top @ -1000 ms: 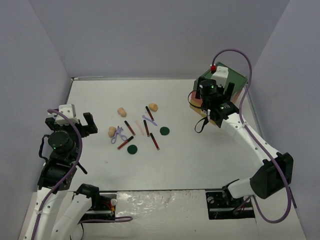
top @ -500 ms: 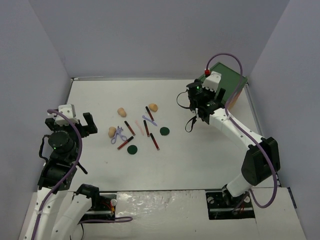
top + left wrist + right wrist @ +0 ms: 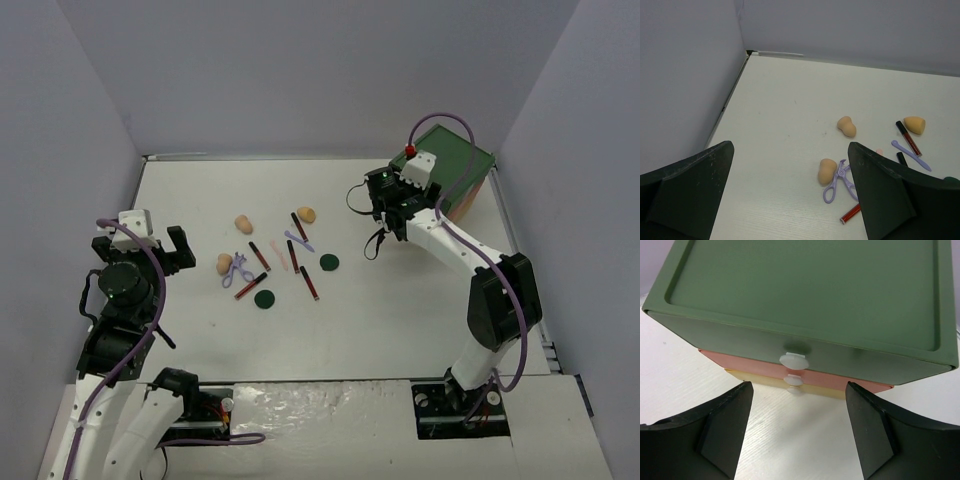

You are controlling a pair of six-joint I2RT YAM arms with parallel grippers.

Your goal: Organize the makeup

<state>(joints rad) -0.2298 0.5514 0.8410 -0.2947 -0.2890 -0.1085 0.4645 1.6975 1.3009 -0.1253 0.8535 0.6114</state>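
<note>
Green-topped drawer chest (image 3: 805, 300) faces R tool (image 3: 797, 390), jaws apart, nothing btwn. L tool (image 3: 790, 145) spread wide, empty, over worktop (image 3: 790, 90) near tan sponges (image 3: 846, 126).

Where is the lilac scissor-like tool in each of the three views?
Top external: the lilac scissor-like tool lies left of centre.
Left wrist: lower middle, near the bottom edge.
Right wrist: not in it.
Shared landmark: the tan sponge just left of it.
</note>
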